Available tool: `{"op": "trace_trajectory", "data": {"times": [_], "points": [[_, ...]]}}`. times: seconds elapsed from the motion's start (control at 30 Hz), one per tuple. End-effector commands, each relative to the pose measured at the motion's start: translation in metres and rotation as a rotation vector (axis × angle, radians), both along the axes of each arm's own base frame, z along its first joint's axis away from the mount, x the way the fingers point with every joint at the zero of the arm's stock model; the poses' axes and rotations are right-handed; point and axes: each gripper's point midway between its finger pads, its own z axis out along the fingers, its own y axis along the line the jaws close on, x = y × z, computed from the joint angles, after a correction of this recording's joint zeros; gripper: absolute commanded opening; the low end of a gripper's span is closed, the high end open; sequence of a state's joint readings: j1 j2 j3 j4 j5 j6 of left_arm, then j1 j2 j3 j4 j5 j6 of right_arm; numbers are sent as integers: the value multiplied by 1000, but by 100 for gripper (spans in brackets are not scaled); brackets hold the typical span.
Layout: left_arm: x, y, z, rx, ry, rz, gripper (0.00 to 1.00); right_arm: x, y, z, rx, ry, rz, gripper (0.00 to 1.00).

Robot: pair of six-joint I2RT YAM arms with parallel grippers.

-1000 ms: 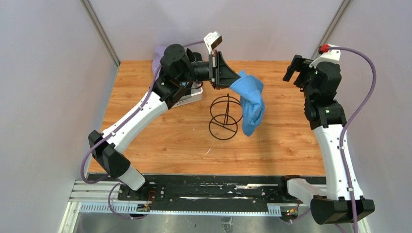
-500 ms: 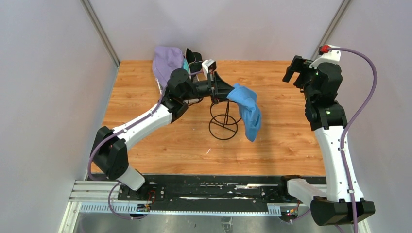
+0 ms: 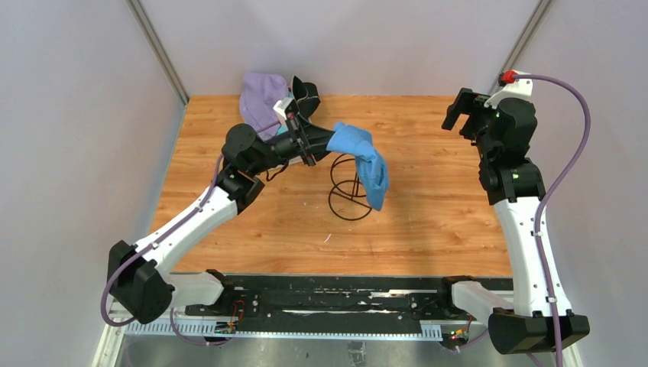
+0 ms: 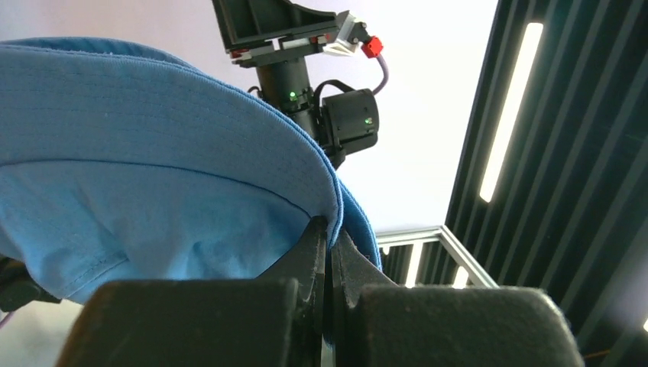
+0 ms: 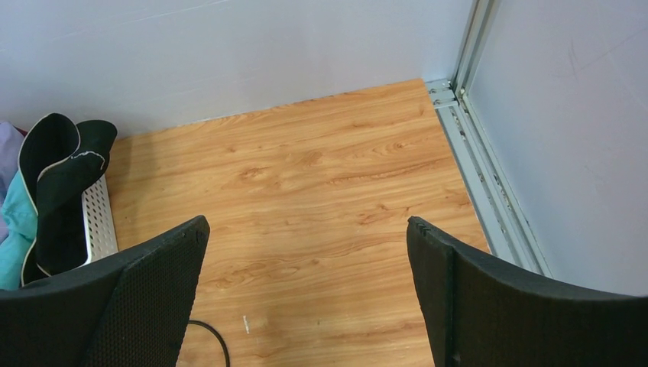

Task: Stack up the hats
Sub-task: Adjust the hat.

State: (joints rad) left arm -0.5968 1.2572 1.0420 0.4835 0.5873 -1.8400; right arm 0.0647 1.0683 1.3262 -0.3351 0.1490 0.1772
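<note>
Left gripper (image 4: 330, 233) is clamping shut on the brim of the blue hat (image 3: 365, 160). It is pinching one edge only, so the rest of the hat is hanging loose below and ahead of the jaws.

Just under that hanging cloth the black wire stand (image 3: 348, 200) is sitting on the table (image 3: 428, 222). The hat is draping past the side of the stand away from the gripper and is not seated on it; cannot tell if cloth is touching wire.

Behind the gripper, at the back edge, the lavender hat (image 3: 262, 93), black hat (image 5: 57, 168) and teal hat (image 5: 15, 222) are bunching at the white basket (image 5: 98, 218). Other hats not seen.

Right gripper (image 5: 306, 260) is hanging well off across the table, jaws spread wide, gripping nothing.

Likely step: bringing the blue hat onto the stand as the bottom of the stack.

Doing it well:
- getting the hat's hollow side facing down
- centering it over the stand's top
- lowering slowly, since a one-edge pinch lets the hat swing and fold
- releasing only once the wire is carrying the cloth

The free arm could be steadying the loose brim.
</note>
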Motion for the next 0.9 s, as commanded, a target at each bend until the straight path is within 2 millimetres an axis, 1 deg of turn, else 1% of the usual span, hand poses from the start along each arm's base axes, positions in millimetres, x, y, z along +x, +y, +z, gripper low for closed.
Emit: {"op": "trace_trajectory", "data": {"times": [0.0,0.1,0.2,0.3,0.43,0.57,0.63,0.7,0.77,0.8,0.87], "points": [[7,4,-19,17,87,36,0,1,1,-5,20,9,12,99],[10,2,-37,6,127,18,0,1,2,-7,24,13,18,99],[13,3,-43,-17,144,21,0,1,3,-9,24,15,22,99],[17,1,-38,-20,128,25,0,2,7,-10,33,15,45,99],[26,0,-27,-59,119,47,0,2,22,-15,58,19,126,99],[46,3,-24,-138,134,64,0,-2,39,-17,87,7,218,99],[53,4,-20,-174,132,54,0,-5,50,-17,101,7,276,99],[52,6,-12,-223,95,11,0,-10,62,-16,120,6,348,99],[46,10,-6,-276,56,-52,0,-18,76,-13,147,2,430,99],[43,14,-5,-305,38,-79,0,-23,82,-10,157,-3,467,100],[40,19,-10,-330,23,-129,0,-30,92,-6,178,-14,525,100]]}}
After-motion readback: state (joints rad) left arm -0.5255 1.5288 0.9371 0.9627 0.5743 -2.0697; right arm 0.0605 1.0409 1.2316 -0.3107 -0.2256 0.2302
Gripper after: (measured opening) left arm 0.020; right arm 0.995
